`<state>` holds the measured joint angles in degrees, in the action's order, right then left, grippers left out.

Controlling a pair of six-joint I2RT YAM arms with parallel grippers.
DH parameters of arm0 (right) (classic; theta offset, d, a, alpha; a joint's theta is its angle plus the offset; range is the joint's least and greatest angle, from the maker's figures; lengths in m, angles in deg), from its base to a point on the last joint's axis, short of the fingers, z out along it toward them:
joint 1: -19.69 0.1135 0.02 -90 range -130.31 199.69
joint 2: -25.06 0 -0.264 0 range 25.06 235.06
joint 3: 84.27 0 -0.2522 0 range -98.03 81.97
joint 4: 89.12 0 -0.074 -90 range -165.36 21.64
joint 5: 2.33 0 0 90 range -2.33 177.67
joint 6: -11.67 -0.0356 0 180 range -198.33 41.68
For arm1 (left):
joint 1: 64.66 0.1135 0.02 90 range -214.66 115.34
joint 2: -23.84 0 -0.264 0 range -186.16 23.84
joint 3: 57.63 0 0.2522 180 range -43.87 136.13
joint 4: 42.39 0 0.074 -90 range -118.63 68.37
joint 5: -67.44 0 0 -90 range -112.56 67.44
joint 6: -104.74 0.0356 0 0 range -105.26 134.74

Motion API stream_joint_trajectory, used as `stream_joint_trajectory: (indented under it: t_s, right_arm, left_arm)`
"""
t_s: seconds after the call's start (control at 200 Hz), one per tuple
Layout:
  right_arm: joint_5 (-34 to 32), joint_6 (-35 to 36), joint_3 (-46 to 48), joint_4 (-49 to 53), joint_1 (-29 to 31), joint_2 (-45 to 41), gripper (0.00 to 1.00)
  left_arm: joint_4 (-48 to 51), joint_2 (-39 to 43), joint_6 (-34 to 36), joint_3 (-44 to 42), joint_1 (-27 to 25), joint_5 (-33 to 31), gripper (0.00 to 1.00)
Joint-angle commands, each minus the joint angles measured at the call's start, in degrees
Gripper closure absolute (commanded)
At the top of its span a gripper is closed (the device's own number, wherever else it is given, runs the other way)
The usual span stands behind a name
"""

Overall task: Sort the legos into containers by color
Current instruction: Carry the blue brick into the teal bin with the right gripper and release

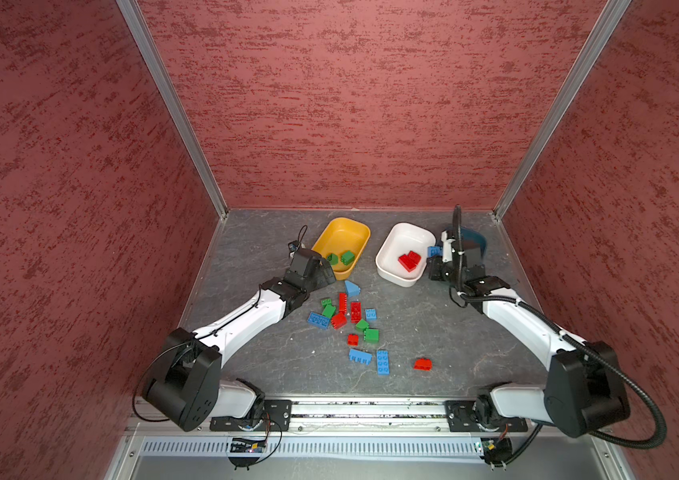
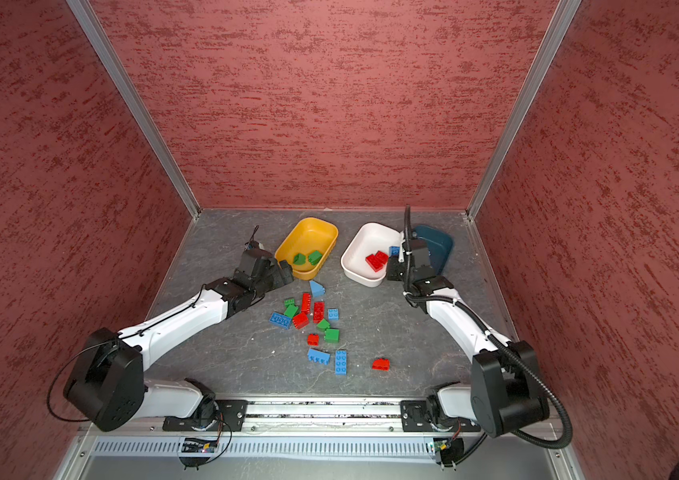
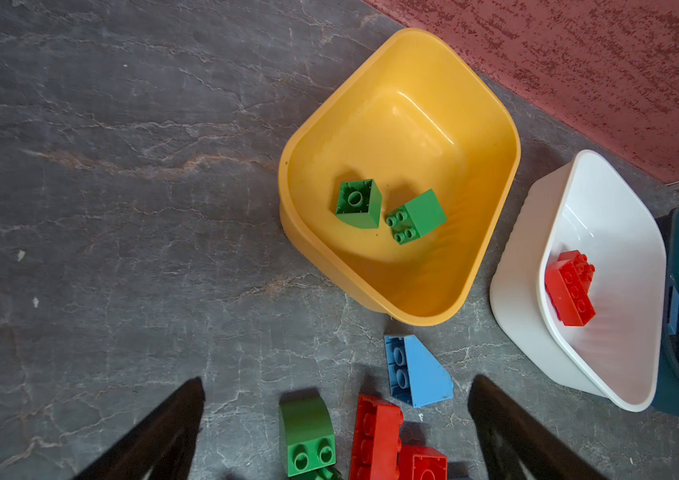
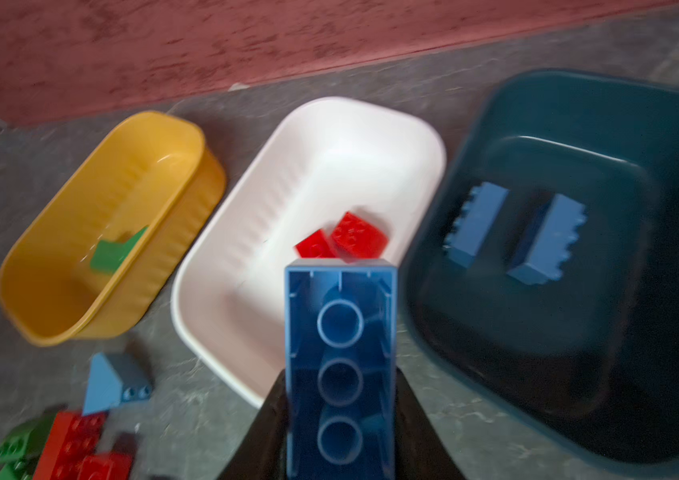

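A blue two-by-four brick (image 4: pixel 341 332) is pinched across its narrow sides by the right gripper (image 4: pixel 342 399), with its hollow underside facing the wrist camera. In both top views it sits right of centre, raised at the right-hand rim of the white tub (image 1: pixel 393 279) and just short of the dark teal tub (image 2: pixel 445 241), which the arm partly hides.

Six pieces are already sorted. The dark teal tub holds two light blue bricks (image 4: pixel 477 224), the white tub holds two red bricks (image 1: pixel 409 261) lying against each other, and the yellow tub (image 1: pixel 344 235), left of the white one, holds two green bricks (image 1: pixel 347 257). So each colour already has its own container (blue to teal, red to white, green to yellow). The held brick most likely belongs a short way to the right, in the teal tub.

The loose bricks (image 1: pixel 355 311) make up most of what is left. About fourteen lie on the grey tabletop (image 1: pixel 433 324) in the lower middle of the frame, with red, green and blue in roughly equal shares. Most are bunched together, and one lone red brick (image 1: pixel 423 364) lies apart toward the lower right.

The left gripper (image 3: pixel 337 380) is at the lower left corner of the yellow tub, over the upper edge of that cluster. Its jaws are spread wide and hold nothing. Its wrist view shows a curved green brick (image 3: pixel 308 432) and a long red brick (image 3: pixel 375 432) lying below the gap. The fingers do not touch the table.

By my count the job is about a third done.
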<state>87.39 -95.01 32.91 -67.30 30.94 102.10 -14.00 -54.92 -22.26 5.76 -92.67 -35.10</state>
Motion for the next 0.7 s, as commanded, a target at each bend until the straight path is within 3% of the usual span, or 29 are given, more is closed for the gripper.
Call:
stream_joint_trajectory:
  t_s: [0.0,0.185,0.476,0.536,0.626,0.696]
  right_arm:
    - [-0.9,-5.7,-1.3,-1.5,-4.9,3.4,0.82]
    - [0.1,-6.4,-5.7,-1.1,-10.8,11.5,0.8]
    - [-0.9,-4.5,-19.7,1.4,-12.7,25.9,0.75]
    - [-1.9,-4.3,-23.1,3.3,-12.7,28.5,0.67]
    - [-3.4,-4.7,-26.5,6.1,-12.7,30.4,0.48]
    - [-5.4,-5.1,-26.5,6.8,-12.4,29.6,0.43]
  left_arm:
    - [0.4,0.5,-0.8,0.0,0.3,-0.7,0.01]
    - [1.0,0.6,-1.3,-0.1,0.2,-0.8,0.01]
    - [2.9,-1.3,-1.3,1.2,0.2,0.2,0.01]
    - [3.1,-1.4,-0.9,1.3,0.2,0.7,0.01]
    - [3.4,-1.2,-0.7,1.3,0.1,0.8,0.01]
    - [3.6,-0.9,-1.1,0.9,0.1,0.4,0.01]
